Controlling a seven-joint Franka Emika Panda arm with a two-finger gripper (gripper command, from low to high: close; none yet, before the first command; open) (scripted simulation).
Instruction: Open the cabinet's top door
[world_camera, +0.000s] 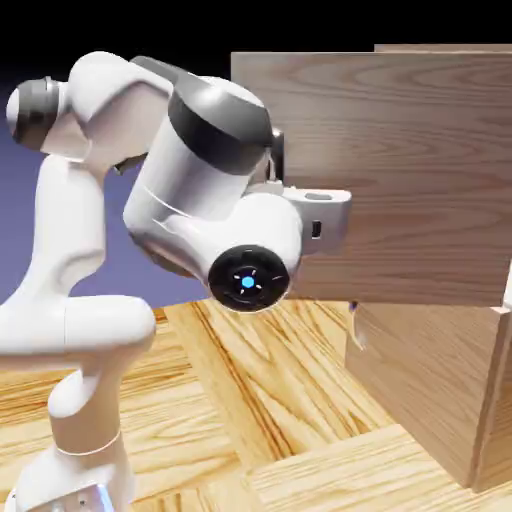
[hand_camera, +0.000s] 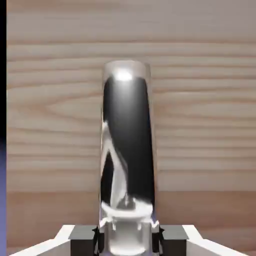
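Pinching the shiny straight handle (hand_camera: 127, 150) of the top door (world_camera: 400, 170), my end effector (hand_camera: 127, 240) has a finger pad on each side of it. Beneath, the cabinet (world_camera: 430, 390) stands on a wood-grain counter (world_camera: 250, 400) before a blue-violet backdrop (world_camera: 130, 260).

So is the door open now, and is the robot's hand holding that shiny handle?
top door: swung open, away from the cabinet.
handle: upright between the tool's fingertips, gripped.
tool: shut on the handle.
lower door: cannot tell, not clearly in view.
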